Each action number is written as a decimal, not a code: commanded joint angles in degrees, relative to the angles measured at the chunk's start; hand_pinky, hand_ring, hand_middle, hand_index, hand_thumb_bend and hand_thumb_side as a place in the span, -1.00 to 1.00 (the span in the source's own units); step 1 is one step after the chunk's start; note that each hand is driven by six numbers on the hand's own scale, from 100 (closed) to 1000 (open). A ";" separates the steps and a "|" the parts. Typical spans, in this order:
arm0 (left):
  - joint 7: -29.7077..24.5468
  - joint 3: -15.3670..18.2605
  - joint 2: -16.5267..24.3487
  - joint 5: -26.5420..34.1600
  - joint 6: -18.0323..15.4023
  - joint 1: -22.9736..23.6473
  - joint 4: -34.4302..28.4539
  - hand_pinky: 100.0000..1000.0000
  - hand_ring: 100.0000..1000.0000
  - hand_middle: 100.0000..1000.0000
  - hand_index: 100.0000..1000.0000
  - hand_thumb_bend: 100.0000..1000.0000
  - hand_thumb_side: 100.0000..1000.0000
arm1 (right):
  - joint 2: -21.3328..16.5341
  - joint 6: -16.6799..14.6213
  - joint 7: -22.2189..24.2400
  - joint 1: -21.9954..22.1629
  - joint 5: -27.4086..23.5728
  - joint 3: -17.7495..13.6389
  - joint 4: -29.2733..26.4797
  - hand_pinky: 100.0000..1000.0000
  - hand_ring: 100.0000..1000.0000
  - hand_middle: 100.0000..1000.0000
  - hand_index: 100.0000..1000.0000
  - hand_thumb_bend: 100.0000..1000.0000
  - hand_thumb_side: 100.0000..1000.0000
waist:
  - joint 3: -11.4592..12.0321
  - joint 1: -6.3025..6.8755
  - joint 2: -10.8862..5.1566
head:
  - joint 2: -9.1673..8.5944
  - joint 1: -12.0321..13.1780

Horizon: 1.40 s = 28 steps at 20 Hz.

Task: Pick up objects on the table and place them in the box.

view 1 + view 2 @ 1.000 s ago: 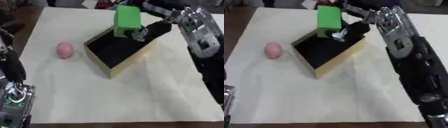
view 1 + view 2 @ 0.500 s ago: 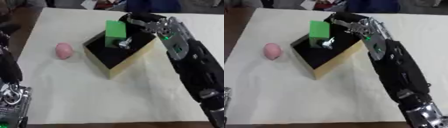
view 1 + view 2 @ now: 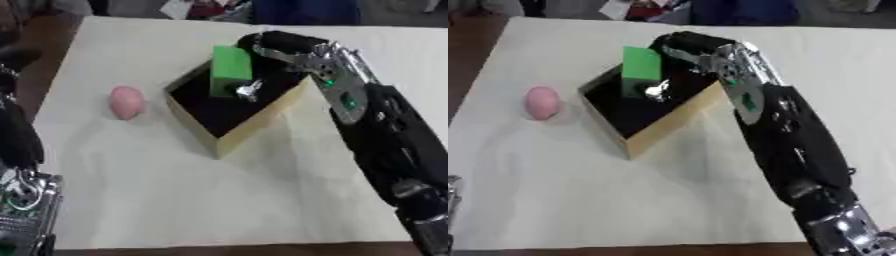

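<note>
A tan box with a dark inside stands askew in the middle of the cream table. A green block is held over it, not yet set down. My right hand reaches in from the right over the far rim, with fingers curled round the block's top and a silver fingertip beside its lower end. A pink egg-shaped object lies on the table left of the box, apart from it. My left hand shows at the lower left corner, away from everything; its fingers are not readable.
The cream sheet covers the table, and its front edge runs along the bottom of the view. My right forearm crosses the table's right side. Dark floor lies beyond the left edge.
My right hand has brought the green block down and to the left, from above the far rim to a place over the box. The pink object has stayed put.
</note>
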 commanded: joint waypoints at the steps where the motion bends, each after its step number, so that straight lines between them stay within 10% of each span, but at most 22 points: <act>1: -0.27 -0.02 0.41 0.06 0.02 -0.52 -1.03 0.45 0.14 0.25 0.57 -0.91 0.93 | -0.18 0.21 -0.92 -1.42 1.56 -0.53 -1.78 1.00 1.00 0.58 0.82 -0.23 0.61 | -0.03 0.26 -1.15 | -0.58 -0.01; 15: -0.43 0.04 0.35 0.15 0.18 -0.38 -1.03 0.45 0.15 0.25 0.57 -0.91 0.93 | -0.19 0.78 -2.22 -1.48 3.07 -1.53 -3.42 1.00 1.00 0.61 0.85 -0.25 0.55 | -0.30 0.61 -1.52 | -0.62 0.15; 28: -0.35 -0.54 4.65 0.40 1.33 -2.72 -1.03 0.44 0.15 0.25 0.56 -0.91 0.93 | -11.04 9.15 0.67 3.71 -23.60 -1.99 -29.52 0.93 1.00 0.44 0.81 -0.91 -0.07 | -2.06 1.31 -1.34 | 0.07 4.48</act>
